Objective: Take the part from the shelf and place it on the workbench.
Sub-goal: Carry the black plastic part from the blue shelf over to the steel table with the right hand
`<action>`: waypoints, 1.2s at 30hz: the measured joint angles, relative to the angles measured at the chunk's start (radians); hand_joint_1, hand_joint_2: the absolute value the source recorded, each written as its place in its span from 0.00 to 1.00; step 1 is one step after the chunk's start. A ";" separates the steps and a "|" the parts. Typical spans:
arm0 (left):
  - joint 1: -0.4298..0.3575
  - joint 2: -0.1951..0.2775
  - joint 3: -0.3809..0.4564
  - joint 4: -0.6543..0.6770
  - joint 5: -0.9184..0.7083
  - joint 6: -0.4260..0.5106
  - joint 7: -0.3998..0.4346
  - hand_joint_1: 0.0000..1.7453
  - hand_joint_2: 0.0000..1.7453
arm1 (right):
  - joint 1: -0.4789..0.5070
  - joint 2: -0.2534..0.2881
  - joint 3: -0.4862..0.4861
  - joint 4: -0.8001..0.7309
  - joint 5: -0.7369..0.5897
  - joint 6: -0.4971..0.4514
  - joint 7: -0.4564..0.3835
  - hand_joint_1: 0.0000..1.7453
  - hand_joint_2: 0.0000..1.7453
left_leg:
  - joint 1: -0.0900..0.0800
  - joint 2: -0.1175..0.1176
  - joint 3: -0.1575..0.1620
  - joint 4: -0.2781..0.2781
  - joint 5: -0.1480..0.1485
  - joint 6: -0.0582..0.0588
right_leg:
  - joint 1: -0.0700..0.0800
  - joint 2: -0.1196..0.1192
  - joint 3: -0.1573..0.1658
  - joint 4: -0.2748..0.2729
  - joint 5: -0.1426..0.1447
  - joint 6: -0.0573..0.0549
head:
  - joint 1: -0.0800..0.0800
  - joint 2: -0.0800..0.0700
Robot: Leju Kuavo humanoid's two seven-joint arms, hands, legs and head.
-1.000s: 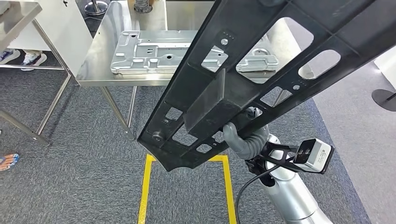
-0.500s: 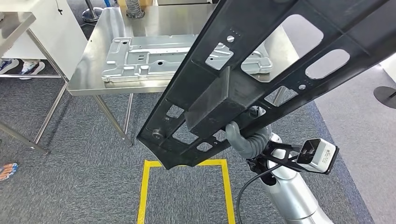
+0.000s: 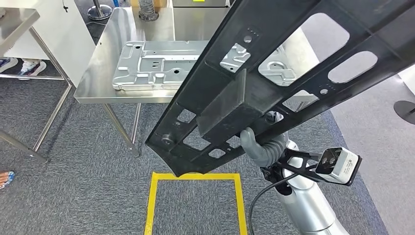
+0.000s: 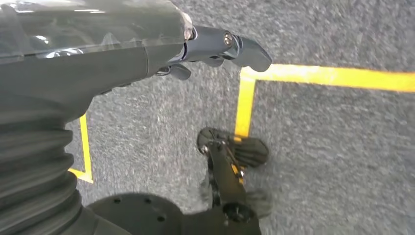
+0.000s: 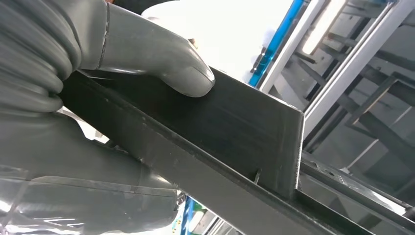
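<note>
A long black frame part (image 3: pixel 220 105) with cut-out openings slants across the head view, from low centre up to the top right. My right hand (image 3: pixel 259 147) grips it from below near its lower end. In the right wrist view the thumb (image 5: pixel 161 58) presses on the part's flat black face (image 5: pixel 235 127). The steel workbench (image 3: pixel 105 58) stands ahead to the left, and the part's upper half hides its right side. My left hand (image 4: pixel 215 44) hangs over the carpet, fingers loosely apart and holding nothing.
A silver stamped metal plate (image 3: pixel 156 61) lies on the workbench. A yellow taped square (image 3: pixel 195 176) marks the grey carpet just in front of me. Another steel table (image 3: pixel 14 19) stands at the far left, with a person's shoes (image 3: pixel 27 66) beneath it.
The whole picture has shifted a little, so the camera moved; the workbench sits slightly differently in view. The black part stays in my right hand's grip.
</note>
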 joint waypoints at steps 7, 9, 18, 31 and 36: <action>-0.005 0.002 0.000 0.000 0.000 0.000 0.001 0.00 1.00 | -0.004 0.001 -0.005 -0.009 0.000 0.000 0.004 1.00 1.00 | -0.003 0.003 0.021 0.043 -0.030 -0.038 | 0.005 -0.003 0.073 -0.135 0.029 -0.043 | -0.005 0.000; -0.008 0.002 0.000 0.000 0.000 0.000 0.001 0.00 1.00 | -0.006 0.003 -0.005 -0.011 0.000 0.000 0.004 1.00 1.00 | 0.000 0.003 -0.040 0.151 -0.068 -0.045 | 0.003 -0.005 0.088 -0.139 0.020 -0.051 | -0.010 0.000; -0.002 0.003 0.000 0.000 -0.001 -0.001 0.001 0.00 1.00 | -0.004 0.008 -0.004 -0.013 0.001 -0.001 0.016 1.00 1.00 | -0.007 0.005 -0.097 0.020 0.067 -0.031 | 0.007 0.002 0.154 -0.139 -0.043 -0.036 | -0.017 0.000; 0.000 0.003 0.000 0.000 -0.003 0.000 0.002 0.00 1.00 | 0.011 0.008 -0.007 -0.020 -0.002 0.001 0.014 1.00 1.00 | -0.001 0.000 0.008 -0.004 0.006 -0.005 | -0.004 0.000 -0.018 0.009 -0.026 0.005 | -0.006 0.000; -0.003 0.003 0.000 0.000 -0.003 0.000 -0.001 0.00 1.00 | 0.011 0.008 -0.012 -0.020 -0.002 0.008 0.012 1.00 1.00 | -0.001 0.001 0.047 -0.003 -0.026 -0.035 | 0.010 -0.001 0.028 -0.123 0.051 -0.028 | -0.008 0.000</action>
